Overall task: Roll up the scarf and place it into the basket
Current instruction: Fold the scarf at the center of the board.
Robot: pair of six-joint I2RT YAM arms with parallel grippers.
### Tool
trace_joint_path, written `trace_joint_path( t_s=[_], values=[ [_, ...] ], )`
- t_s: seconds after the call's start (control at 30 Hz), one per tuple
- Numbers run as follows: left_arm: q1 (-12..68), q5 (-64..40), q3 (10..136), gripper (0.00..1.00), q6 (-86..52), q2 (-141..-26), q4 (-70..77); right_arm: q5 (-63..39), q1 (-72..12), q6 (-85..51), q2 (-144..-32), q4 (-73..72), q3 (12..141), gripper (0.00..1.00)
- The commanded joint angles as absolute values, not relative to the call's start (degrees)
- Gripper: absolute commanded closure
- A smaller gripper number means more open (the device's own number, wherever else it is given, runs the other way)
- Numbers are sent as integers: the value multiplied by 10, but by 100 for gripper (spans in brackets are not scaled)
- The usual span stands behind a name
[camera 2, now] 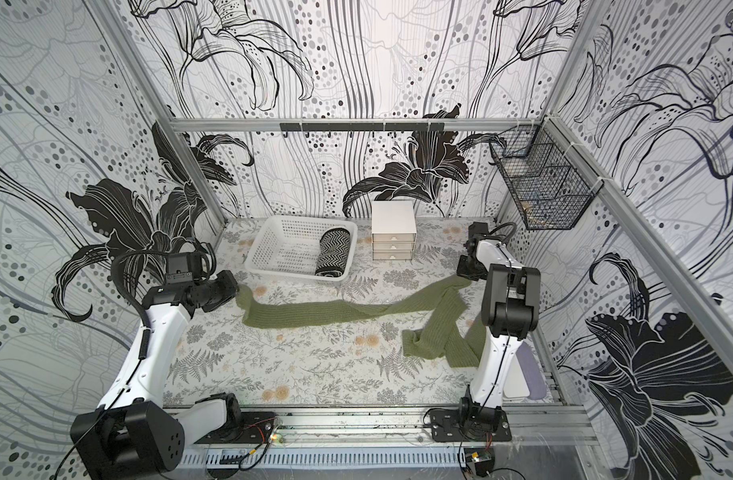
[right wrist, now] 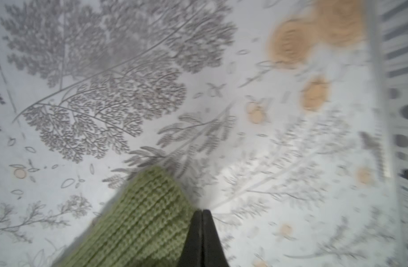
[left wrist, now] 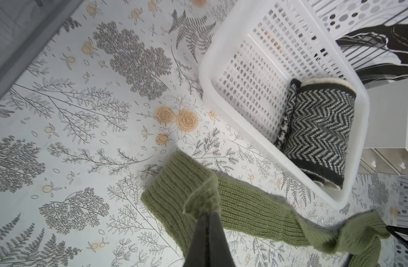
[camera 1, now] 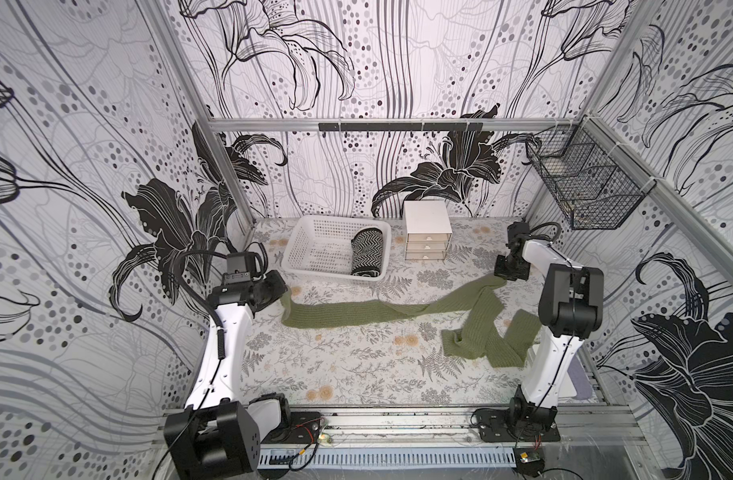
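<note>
– Left wrist view, scarf [left wrist: 244, 208]?
– Green knit, twisted across the middle of the table [camera 1: 356, 374], outside the basket [camera 1: 327, 275] at the back edge. Left gripper [left wrist: 208, 208] clamps one end; right gripper [right wrist: 201, 211] is clenched beside a bend partway along, catch unclear.
– Advice? Lettering?
– Probably untwist and flatten before rolling. None legible.

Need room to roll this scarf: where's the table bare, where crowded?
Bare: the table strip between the green scarf and the front rail; the basket left of its rolled zigzag scarf. Crowded: scarf folds beside the right arm.
</note>
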State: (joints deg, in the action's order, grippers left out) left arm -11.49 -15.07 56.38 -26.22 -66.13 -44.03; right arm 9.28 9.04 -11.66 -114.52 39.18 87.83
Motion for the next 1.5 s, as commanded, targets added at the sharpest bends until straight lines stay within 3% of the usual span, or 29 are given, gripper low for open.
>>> trace_joint_path(
  t_s=[0.0, 0.2, 0.5, 0.57, 0.67, 0.83, 0.9, 0.93, 0.97, 1.0, 1.03, 1.07, 1.2, 1.37, 1.43, 1.47],
  values=[
    [-80, -171, 518, 100, -301, -646, -411, 151, 98, -131, -1044, 403, 865, 100],
    [-6, -171, 482, 100, -345, -626, -400, 218, 102, -115, -876, 432, 842, 100],
    [114, -213, 506, 100, -386, -639, -348, 248, 102, -73, -771, 489, 870, 100],
    [116, -197, 509, 100, -388, -640, -359, 201, 102, -73, -756, 496, 881, 100],
    [95, -81, 517, 100, -378, -640, -421, 103, 93, -72, -737, 503, 884, 100],
    [-19, -60, 521, 95, -363, -710, -480, 50, -21, -71, -717, 510, 865, 100],
    [-45, -29, 522, 76, -368, -724, -491, 42, -84, -80, -709, 503, 852, 100],
    [-58, -14, 523, 61, -374, -726, -494, 36, -122, -86, -707, 497, 845, 100],
    [-78, -5, 522, 54, -379, -723, -497, 35, -164, -94, -707, 488, 839, 100],
    [-94, 1, 521, 40, -383, -715, -495, 34, -199, -104, -708, 474, 833, 100],
    [-114, 5, 520, 15, -386, -703, -490, 28, -240, -113, -712, 459, 828, 100],
    [-132, 6, 522, 0, -383, -691, -487, 22, -281, -122, -723, 442, 825, 100],
    [-185, 4, 557, 1, -355, -669, -504, 15, -414, -155, -806, 359, 832, 100],
    [-221, -45, 569, 1, -322, -660, -509, -54, -567, -199, -1004, 262, 940, 100],
    [-223, -51, 563, 1, -314, -658, -511, -77, -599, -234, -1098, 234, 1002, 57],
    [-225, -51, 559, 1, -312, -656, -511, -79, -603, -250, -1125, 230, 1019, 48]
  ],
)
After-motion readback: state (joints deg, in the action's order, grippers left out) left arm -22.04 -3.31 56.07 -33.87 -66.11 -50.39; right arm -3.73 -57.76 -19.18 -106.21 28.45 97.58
